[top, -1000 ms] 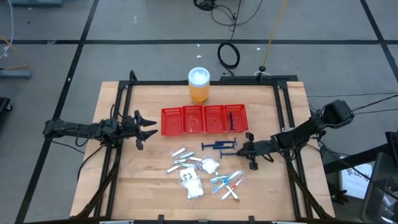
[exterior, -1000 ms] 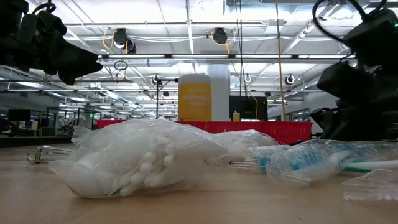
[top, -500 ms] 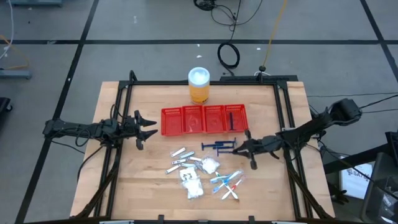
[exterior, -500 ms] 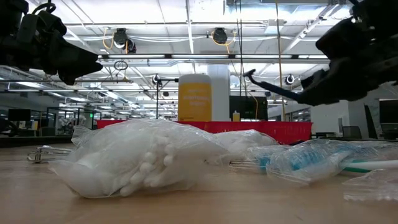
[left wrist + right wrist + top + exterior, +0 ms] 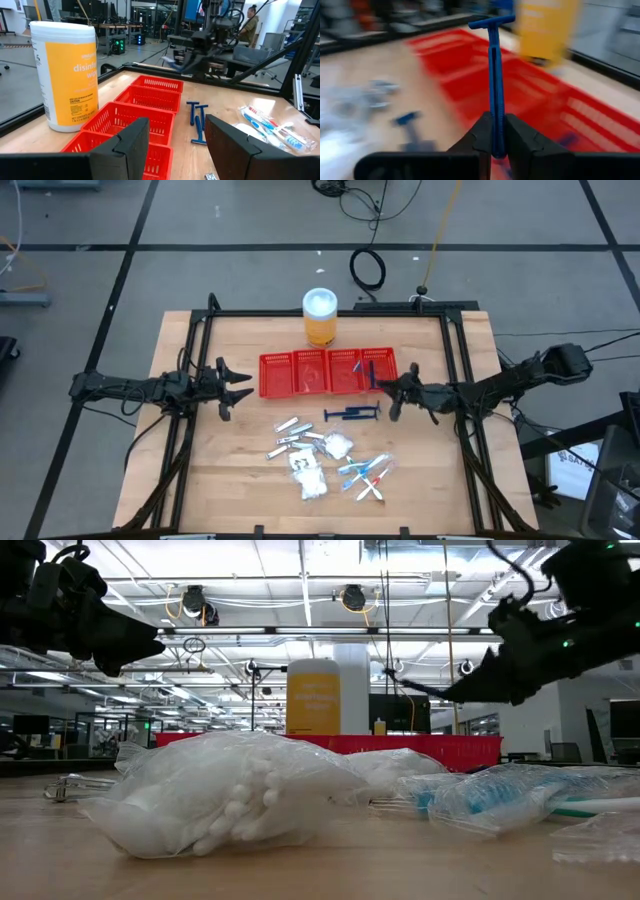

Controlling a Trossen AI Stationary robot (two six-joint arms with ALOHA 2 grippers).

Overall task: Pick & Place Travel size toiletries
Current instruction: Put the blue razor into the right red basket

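Note:
My right gripper (image 5: pixel 385 387) hovers at the right end of the red tray (image 5: pixel 300 375), shut on a dark blue razor (image 5: pixel 492 75), which also shows in the low view (image 5: pixel 415 688). More razors (image 5: pixel 350 414) lie flat on the table below it, and another lies in the tray's right compartment (image 5: pixel 372 370). Nearer me lie silvery nail clippers, white packets (image 5: pixel 310 472) and wrapped sticks (image 5: pixel 365 472). My left gripper (image 5: pixel 235 385) waits open, off the table, left of the tray. My right gripper pinches the razor's handle near its free end (image 5: pixel 495 145) between the two fingers (image 5: pixel 482 135). The razor runs on along the fingers, and its head (image 5: pixel 492 21) points toward the tray. It is lifted clear of the table.
An orange jar with a white lid (image 5: pixel 320 317) stands behind the tray. A black frame (image 5: pixel 455 370) borders the table on both sides. Bare wood lies left of the pile (image 5: pixel 230 460).
My right gripper has risen from the table beside the razors with one razor in its hold, and has moved toward the far edge, up to the tray's right end. The razor is lifted clear. The left arm has kept still.

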